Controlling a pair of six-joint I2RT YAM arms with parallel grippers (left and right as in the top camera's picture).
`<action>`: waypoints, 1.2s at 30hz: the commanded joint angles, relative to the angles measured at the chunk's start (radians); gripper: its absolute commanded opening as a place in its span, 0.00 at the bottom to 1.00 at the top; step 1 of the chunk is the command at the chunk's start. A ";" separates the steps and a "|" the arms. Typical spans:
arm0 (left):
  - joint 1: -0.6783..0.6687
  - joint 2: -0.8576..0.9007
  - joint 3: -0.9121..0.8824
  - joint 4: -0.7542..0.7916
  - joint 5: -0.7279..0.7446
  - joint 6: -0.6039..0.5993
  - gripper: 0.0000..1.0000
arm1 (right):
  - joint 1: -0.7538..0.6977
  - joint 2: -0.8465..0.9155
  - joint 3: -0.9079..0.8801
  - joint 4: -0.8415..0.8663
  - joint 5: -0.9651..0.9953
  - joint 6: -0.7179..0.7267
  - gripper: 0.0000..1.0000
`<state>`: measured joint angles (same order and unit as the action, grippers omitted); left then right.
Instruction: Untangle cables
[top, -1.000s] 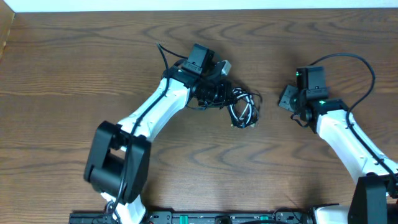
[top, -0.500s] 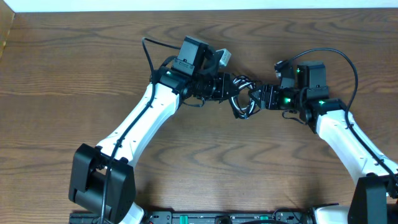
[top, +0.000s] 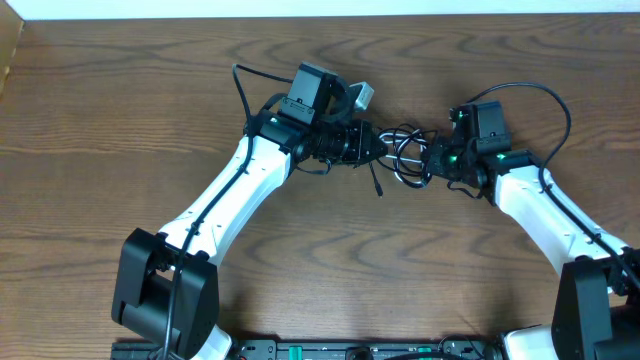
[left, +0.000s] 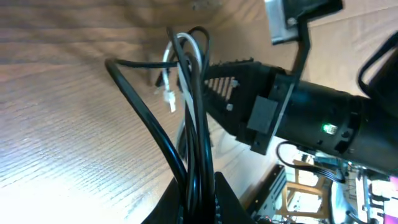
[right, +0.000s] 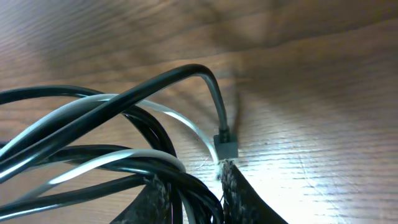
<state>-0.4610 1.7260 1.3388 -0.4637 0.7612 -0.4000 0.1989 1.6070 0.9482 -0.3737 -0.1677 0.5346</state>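
The cables, a black cord and a white cord tangled in small loops (top: 405, 153), hang between my two grippers over the table's middle. My left gripper (top: 375, 143) is shut on the bundle's left side; black and white strands run up from its jaws (left: 199, 193), and a white plug end (left: 169, 98) dangles. My right gripper (top: 432, 160) is closing on the bundle's right side (right: 193, 193), with a black plug (right: 225, 147) just above its fingers. A loose black end (top: 378, 185) hangs down toward the table.
The brown wooden table (top: 100, 120) spreads all around. The white arms reach in from bottom left and bottom right. The right arm's body (left: 311, 118) fills the far side of the left wrist view. Thick black arm wires arch over each wrist.
A second ago only my left gripper held the bundle, lower above the table. My right gripper has moved in left and is closing on it. The bundle is now lifted between both.
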 joint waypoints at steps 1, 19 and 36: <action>0.035 -0.080 0.021 -0.052 -0.090 0.027 0.07 | -0.026 0.033 -0.025 -0.027 0.319 0.009 0.16; -0.010 -0.023 0.020 -0.184 -0.343 0.174 0.63 | -0.025 0.033 0.006 -0.046 -0.299 -0.196 0.01; -0.066 0.306 0.019 0.032 -0.291 0.106 0.47 | -0.089 0.033 0.006 -0.007 -0.715 -0.324 0.01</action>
<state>-0.5228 2.0064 1.3434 -0.4305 0.5453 -0.2844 0.1150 1.6344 0.9497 -0.3916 -0.8169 0.2165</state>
